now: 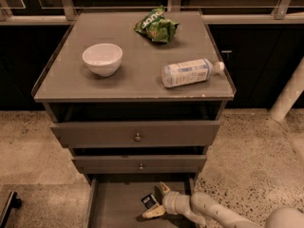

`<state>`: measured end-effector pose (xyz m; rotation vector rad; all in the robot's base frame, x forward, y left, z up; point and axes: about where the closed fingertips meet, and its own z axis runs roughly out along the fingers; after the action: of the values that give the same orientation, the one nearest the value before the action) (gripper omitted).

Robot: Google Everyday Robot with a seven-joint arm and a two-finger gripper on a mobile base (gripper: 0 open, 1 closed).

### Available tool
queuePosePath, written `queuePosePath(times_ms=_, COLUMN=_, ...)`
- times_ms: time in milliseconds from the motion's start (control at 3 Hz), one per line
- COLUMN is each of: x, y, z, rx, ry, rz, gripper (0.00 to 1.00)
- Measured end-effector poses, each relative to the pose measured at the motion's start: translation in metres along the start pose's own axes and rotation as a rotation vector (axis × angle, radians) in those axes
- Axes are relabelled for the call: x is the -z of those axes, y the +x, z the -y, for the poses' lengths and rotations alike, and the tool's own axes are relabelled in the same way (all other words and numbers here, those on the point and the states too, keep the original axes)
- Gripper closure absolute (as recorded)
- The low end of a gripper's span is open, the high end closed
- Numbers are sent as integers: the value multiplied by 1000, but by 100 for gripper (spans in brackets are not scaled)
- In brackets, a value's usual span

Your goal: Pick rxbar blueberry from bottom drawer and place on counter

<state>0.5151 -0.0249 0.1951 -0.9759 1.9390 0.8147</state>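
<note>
The rxbar blueberry (150, 201), a small dark bar with pale lettering, lies on the floor of the bottom drawer (111, 208), which is pulled out. My gripper (158, 201) reaches into the drawer from the right. It is open, with one pale fingertip above the bar's right end and the other below it. The bar lies at the mouth of the fingers, and I cannot tell whether they touch it. The counter (137, 80) is the grey cabinet top above.
On the counter stand a white bowl (102, 58) at the left, a green chip bag (156, 26) at the back and a clear bottle (190, 72) lying on its side at the right. Two knobbed drawers (137, 136) overhang the bottom one. A white post (289, 94) rises at the right.
</note>
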Motion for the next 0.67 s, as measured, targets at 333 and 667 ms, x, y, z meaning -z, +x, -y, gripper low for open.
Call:
queuePosePath(times_ms=333, x=0, y=1, z=3, rx=-3, ry=4, rz=1, gripper=0)
queuePosePath(times_ms=667, x=-10, y=11, z=-3, rx=-20, ry=16, rz=-3, gripper=0)
